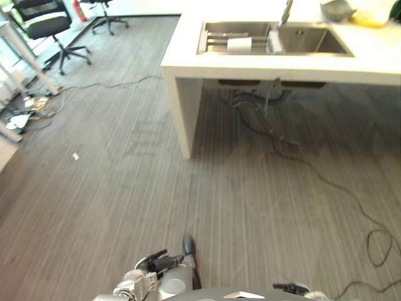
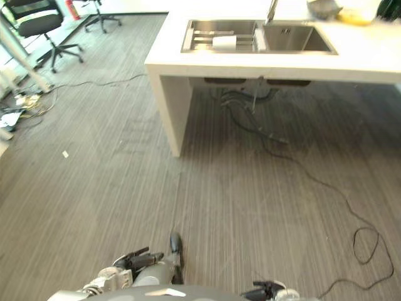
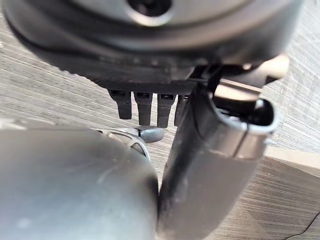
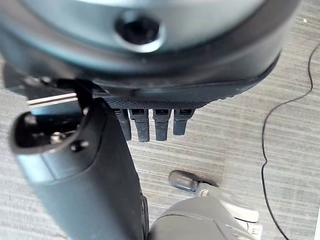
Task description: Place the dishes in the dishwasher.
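A white cup (image 1: 239,44) lies on its side in the left basin of a steel sink (image 1: 313,40) set into a white counter (image 1: 250,66), far ahead of me. A grey bowl (image 1: 337,9) and a yellow dish (image 1: 369,19) sit on the counter behind the sink. My left hand (image 1: 153,259) hangs low by my side above the floor, its fingers (image 3: 145,107) straight and holding nothing. My right hand (image 1: 289,288) hangs on the other side with straight fingers (image 4: 150,122), also holding nothing.
The counter's white side panel (image 1: 183,113) reaches the floor; pipes and hoses (image 1: 257,103) hang under the sink. A black cable (image 1: 351,194) trails across the grey floor to the right. Office chairs (image 1: 47,28) and a clutter of wires (image 1: 28,106) stand at the far left.
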Controlling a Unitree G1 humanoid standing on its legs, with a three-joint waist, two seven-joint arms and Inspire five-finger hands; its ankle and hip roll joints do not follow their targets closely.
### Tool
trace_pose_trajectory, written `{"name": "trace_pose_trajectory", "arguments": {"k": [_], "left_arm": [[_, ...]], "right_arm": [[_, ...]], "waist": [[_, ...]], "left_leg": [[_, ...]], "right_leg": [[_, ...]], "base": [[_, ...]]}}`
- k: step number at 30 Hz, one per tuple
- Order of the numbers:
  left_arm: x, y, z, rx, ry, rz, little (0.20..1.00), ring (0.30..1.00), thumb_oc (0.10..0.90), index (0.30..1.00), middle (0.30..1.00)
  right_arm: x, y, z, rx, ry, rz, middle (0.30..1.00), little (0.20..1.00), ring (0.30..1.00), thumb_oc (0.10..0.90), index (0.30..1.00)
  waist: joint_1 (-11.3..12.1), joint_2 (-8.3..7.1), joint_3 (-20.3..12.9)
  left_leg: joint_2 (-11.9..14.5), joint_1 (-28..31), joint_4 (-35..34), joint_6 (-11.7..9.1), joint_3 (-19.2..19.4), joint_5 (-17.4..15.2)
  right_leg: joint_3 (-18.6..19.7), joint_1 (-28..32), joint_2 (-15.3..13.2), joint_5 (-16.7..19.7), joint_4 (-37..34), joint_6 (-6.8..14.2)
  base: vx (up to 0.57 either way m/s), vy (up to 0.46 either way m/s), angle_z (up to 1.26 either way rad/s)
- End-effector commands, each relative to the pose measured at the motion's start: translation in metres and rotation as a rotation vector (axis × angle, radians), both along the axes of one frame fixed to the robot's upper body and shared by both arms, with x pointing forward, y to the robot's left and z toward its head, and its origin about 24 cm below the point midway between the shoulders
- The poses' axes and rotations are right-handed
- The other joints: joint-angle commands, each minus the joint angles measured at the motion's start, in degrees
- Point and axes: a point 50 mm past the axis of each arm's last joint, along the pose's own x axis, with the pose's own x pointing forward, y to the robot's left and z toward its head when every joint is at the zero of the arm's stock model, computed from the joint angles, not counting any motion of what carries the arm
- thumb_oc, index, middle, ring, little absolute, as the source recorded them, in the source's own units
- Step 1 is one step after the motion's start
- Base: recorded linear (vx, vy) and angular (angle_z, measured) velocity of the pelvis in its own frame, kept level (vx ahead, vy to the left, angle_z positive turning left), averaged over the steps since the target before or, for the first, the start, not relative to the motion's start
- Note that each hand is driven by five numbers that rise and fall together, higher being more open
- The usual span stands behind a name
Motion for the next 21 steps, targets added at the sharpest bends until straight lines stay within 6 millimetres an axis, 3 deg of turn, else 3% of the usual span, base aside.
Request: {"name": "trace_pose_trajectory", "arguments": {"k": [1,2,3,4,5,6,7,8,9,10,11,13,15,17,19,21], "left_arm": [[-0.025,0.018,-0.002,0.111,0.084,-0.068,0.900,0.900,0.800,0.900,0.900],[-0.011,0.023,0.003,0.147,0.035,-0.082,0.900,0.900,0.800,0.900,0.900],[0.037,0.033,0.023,0.243,-0.135,-0.116,0.900,0.900,0.800,0.900,0.900],[0.068,0.038,0.040,0.293,-0.258,-0.111,0.900,0.900,0.800,0.900,0.900],[0.068,0.037,0.040,0.292,-0.258,-0.111,0.900,0.900,0.800,0.900,0.900],[0.135,0.035,0.095,0.370,-0.599,-0.123,0.900,0.900,0.800,0.900,0.900],[0.135,0.035,0.095,0.370,-0.599,-0.122,0.900,0.900,0.800,0.900,0.900],[0.155,0.029,0.124,0.412,-0.753,-0.168,0.900,0.900,0.800,0.900,0.900],[0.178,0.022,0.176,0.495,-0.997,-0.247,0.900,0.900,0.800,0.900,0.900],[0.178,0.022,0.176,0.495,-0.997,-0.247,0.900,0.900,0.800,0.900,0.900],[0.183,0.018,0.195,0.527,-1.082,-0.269,0.900,0.900,0.800,0.900,0.900],[0.190,0.012,0.214,0.570,-1.164,-0.313,0.900,0.900,0.800,0.900,0.900],[0.195,-0.003,0.250,0.570,-1.337,-0.337,0.900,0.900,0.800,0.900,0.900],[0.191,-0.020,0.277,0.592,-1.465,-0.443,0.900,0.900,0.800,0.900,0.900],[0.187,-0.034,0.299,0.654,-1.558,-0.579,0.900,0.900,0.800,0.900,0.900],[0.182,-0.045,0.310,0.669,-1.608,-0.680,0.900,0.900,0.800,0.900,0.900]], "right_arm": [[0.006,-0.009,0.003,-0.008,-0.047,0.024,0.900,0.900,0.900,0.800,0.900],[0.007,-0.008,0.003,-0.008,-0.053,0.025,0.900,0.900,0.900,0.800,0.900],[0.016,-0.009,0.005,-0.013,-0.092,0.017,0.900,0.900,0.900,0.800,0.900],[0.021,-0.010,0.006,-0.020,-0.112,0.012,0.900,0.900,0.900,0.800,0.900],[0.021,-0.010,0.006,-0.021,-0.112,0.011,0.900,0.900,0.900,0.800,0.900],[0.033,-0.014,0.010,-0.037,-0.179,-0.014,0.900,0.900,0.900,0.800,0.900],[0.034,-0.015,0.010,-0.038,-0.179,-0.014,0.900,0.900,0.900,0.800,0.900],[0.037,-0.013,0.011,-0.033,-0.205,-0.026,0.900,0.900,0.900,0.800,0.900],[0.039,-0.011,0.011,-0.029,-0.224,-0.027,0.900,0.900,0.900,0.800,0.900],[0.039,-0.011,0.011,-0.029,-0.224,-0.027,0.900,0.900,0.900,0.800,0.900],[0.040,-0.011,0.011,-0.024,-0.231,-0.020,0.900,0.900,0.900,0.800,0.900],[0.039,-0.009,0.011,-0.025,-0.219,0.010,0.900,0.900,0.900,0.800,0.900],[0.033,-0.014,0.010,-0.036,-0.202,-0.018,0.900,0.900,0.900,0.800,0.900],[0.018,-0.013,0.007,-0.026,-0.161,-0.051,0.900,0.900,0.900,0.800,0.900],[0.002,-0.008,0.003,-0.008,-0.100,-0.042,0.900,0.900,0.900,0.800,0.900],[-0.013,-0.003,-0.001,0.012,-0.023,-0.007,0.900,0.900,0.900,0.800,0.900]], "waist": [[2.0,1.47,-3.5],[1.9,0.86,-4.0],[1.2,-0.03,-4.1],[0.9,0.29,-3.8],[1.1,0.60,-4.0],[-0.4,1.89,-2.5],[-0.3,2.19,-2.6],[-1.2,3.40,-1.6],[-3.1,4.44,0.1],[-3.1,4.44,0.1],[-3.9,4.56,0.6],[-5.6,4.72,0.8],[-7.0,3.99,0.4],[-8.4,3.05,-0.4],[-9.2,2.80,-0.9],[-8.8,2.42,-2.6]], "left_leg": [[1.8,-2.1,0.9,-6.7,-0.2,-0.4],[0.9,-1.4,0.9,-6.0,0.1,-1.2],[-0.7,0.6,0.9,-4.6,0.0,-3.6],[-0.6,1.5,0.9,-4.1,-0.3,-4.4],[-0.2,1.3,0.9,-4.2,-0.1,-4.3],[0.3,4.2,0.9,-3.5,-1.6,-6.0],[0.7,4.0,0.9,-3.5,-1.6,-5.9],[1.3,5.5,0.9,-3.1,-2.4,-6.7],[1.3,8.4,0.9,-2.7,-4.2,-8.7],[1.3,8.4,0.9,-2.7,-4.2,-8.7],[0.9,9.5,0.9,-2.9,-5.3,-9.4],[0.2,11.3,0.9,-3.7,-6.3,-10.4],[-1.1,13.4,0.9,-4.6,-7.6,-12.1],[-1.8,14.6,0.9,-5.6,-9.4,-14.0],[-1.1,15.5,0.9,-6.3,-10.6,-15.0],[-0.9,16.6,0.9,-6.6,-11.3,-15.9]], "right_leg": [[-2.4,-1.4,1.5,5.3,6.7,5.4],[-2.2,-2.5,1.0,8.4,9.7,6.7],[-2.7,-6.6,0.0,15.1,19.6,10.1],[-3.5,-9.1,0.0,18.6,25.7,11.9],[-3.3,-9.3,0.3,18.9,25.4,11.8],[-6.0,-14.2,-0.5,23.1,37.9,12.5],[-5.9,-14.4,-0.1,23.5,37.7,12.5],[-6.6,-18.2,-0.5,24.1,43.8,12.5],[-7.3,-23.9,-1.6,20.9,47.6,12.1],[-7.3,-23.9,-1.6,20.9,47.6,12.1],[-7.2,-26.5,-1.8,19.2,45.9,11.2],[-8.0,-28.5,-2.9,17.4,37.7,9.6],[-8.4,-28.2,-4.8,15.2,25.3,7.9],[-5.2,-28.4,-4.9,15.8,13.6,7.9],[-2.9,-28.9,-5.1,17.1,9.4,8.5],[-3.4,-25.7,-5.7,17.1,5.9,8.3]], "base": [[0.31,0.120,-0.04],[0.36,0.150,0.12],[0.34,0.153,0.27],[0.23,0.114,0.42],[0.24,0.085,0.41],[0.16,0.049,0.46],[0.25,0.111,0.40],[0.27,0.150,0.56],[0.28,0.148,0.40],[0.35,0.084,0.30],[0.27,-0.005,-0.06],[0.40,-0.052,0.25],[0.41,-0.129,0.59],[0.37,-0.169,0.67],[0.28,-0.173,0.57],[0.26,-0.213,0.62]]}}
